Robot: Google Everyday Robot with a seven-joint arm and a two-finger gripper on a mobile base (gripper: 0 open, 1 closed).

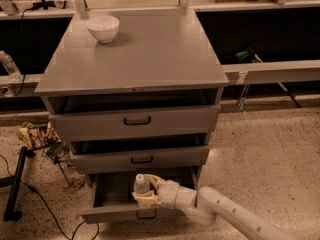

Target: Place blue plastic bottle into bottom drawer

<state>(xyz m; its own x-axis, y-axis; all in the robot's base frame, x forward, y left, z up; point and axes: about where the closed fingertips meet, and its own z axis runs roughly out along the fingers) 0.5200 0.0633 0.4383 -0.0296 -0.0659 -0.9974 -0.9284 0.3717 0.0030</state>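
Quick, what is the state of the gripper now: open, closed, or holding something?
Gripper: closed around the blue plastic bottle, holding it upright in the open bottom drawer.

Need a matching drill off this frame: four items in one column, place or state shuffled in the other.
Column 1
1. white bowl
2. blue plastic bottle
3. bottom drawer
4. gripper

Column 2
A. pulled out, open
B. on the cabinet top, back left
C. reaching in from the right at the lowest drawer, jaws closed on a bottle
D. upright, white cap up, held over the open drawer

Pairs: 1-B, 2-D, 3-A, 4-C
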